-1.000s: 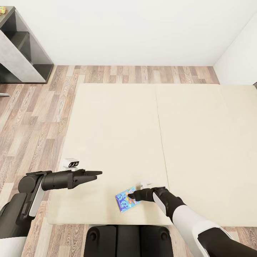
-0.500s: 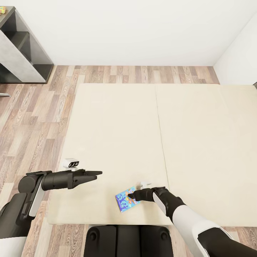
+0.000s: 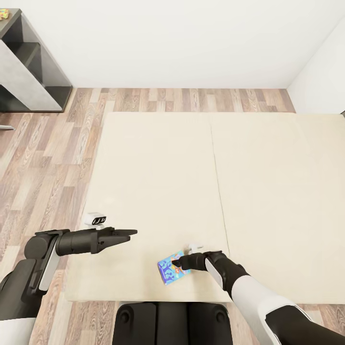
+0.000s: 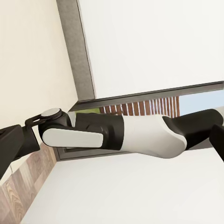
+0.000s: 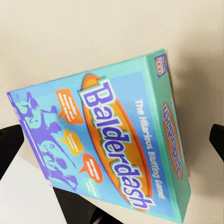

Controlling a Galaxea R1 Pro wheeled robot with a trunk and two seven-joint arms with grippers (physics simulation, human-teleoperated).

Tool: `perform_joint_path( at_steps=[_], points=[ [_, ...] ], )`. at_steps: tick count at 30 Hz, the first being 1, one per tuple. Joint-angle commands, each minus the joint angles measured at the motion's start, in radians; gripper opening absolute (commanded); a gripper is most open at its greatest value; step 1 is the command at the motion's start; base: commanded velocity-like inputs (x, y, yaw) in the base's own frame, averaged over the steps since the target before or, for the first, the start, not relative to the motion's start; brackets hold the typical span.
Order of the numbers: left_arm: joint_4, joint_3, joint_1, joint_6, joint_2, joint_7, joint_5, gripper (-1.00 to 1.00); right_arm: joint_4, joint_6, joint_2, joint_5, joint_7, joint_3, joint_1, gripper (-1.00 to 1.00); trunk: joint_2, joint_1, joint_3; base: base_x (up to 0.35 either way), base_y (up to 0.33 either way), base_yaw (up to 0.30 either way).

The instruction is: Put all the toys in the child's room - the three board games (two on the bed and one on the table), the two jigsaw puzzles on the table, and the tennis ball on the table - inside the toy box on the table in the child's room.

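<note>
Head view: right gripper (image 3: pixel 176 263) down at the near edge of the bed (image 3: pixel 158 172), over the Balderdash board game (image 3: pixel 168 271), a blue and teal box lying flat on the cream top close to the robot's base. Black fingertips over the box's right part, touching or almost touching it; from here impossible to tell how far apart the jaws stand.

Right wrist view: Balderdash board game (image 5: pixel 109 144) large and close, seen at a tilt, with its orange title oval and its printed side face. One dark finger (image 5: pixel 8 144) at one edge of the picture and the other at the opposite edge, well apart, with the box between them. Jaws spread wide, released, not pressed on the box sides. The robot's dark base in view beyond the box's lower edge.

Right arm bent at the elbow, white forearm reaching from the robot's right side inward toward the box.

Left gripper (image 3: pixel 132 233) held above the bed's near-left part, pointing to the right, fingers spread wide apart, open and empty. Left arm level, elbow out over the wood-plank floor (image 3: pixel 43 163).

Left wrist view: mostly the right arm and white walls; left fingers hard to make out.

Dark grey shelf unit (image 3: pixel 28 72) at the far left, cut off by the picture's edge.
</note>
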Motion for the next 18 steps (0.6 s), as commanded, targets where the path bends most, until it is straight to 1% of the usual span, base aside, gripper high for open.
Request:
perform_joint_path(
  at_steps=[1, 18],
  points=[
    [0.000, 0.000, 0.000, 0.011, 0.000, -0.004, -0.001, 1.00, -0.001, 0.006, -0.001, -0.010, -0.001, 0.006, 0.000, 1.00, -0.001, 0.001, -0.001, 0.000, 0.015, 0.000],
    [0.000, 0.000, 0.000, 0.011, 0.000, -0.004, -0.001, 1.00, -0.001, 0.006, -0.001, -0.010, -0.001, 0.007, 0.000, 1.00, -0.001, 0.001, -0.001, 0.000, 0.005, 0.000]
  ],
)
